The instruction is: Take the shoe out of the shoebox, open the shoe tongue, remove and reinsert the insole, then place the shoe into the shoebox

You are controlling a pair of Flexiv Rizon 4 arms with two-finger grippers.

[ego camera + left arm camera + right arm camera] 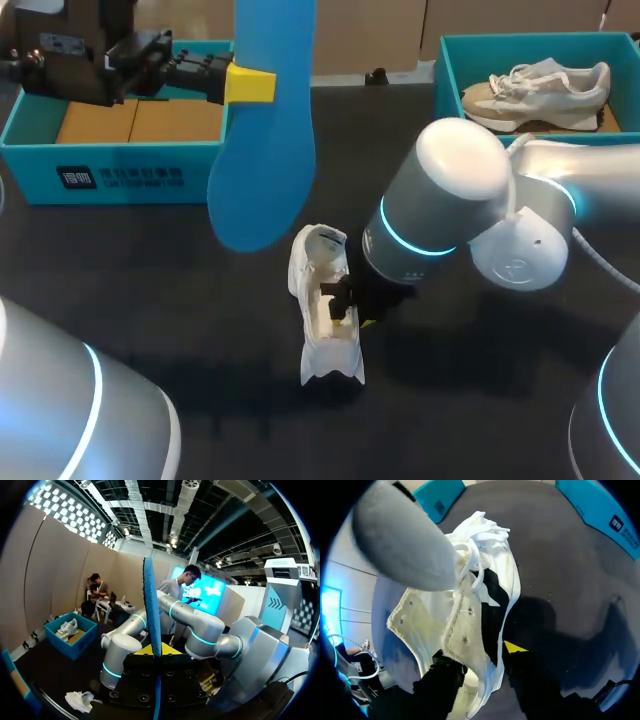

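A: Where's your insole (262,150)?
B: Left gripper (247,85) pinches it by one edge. It hangs upright in the air above the table (150,300).
A: Shoe (325,300)?
B: On the table, mid, opening up. Your right gripper (345,300) is opening at its side wall, one finger inside.

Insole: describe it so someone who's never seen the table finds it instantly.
Start at the teal box at the far left of the table. In front of it, the left gripper holds the insole in the air, near the white shoe. It is the only flat, bright blue, foot-shaped sheet.
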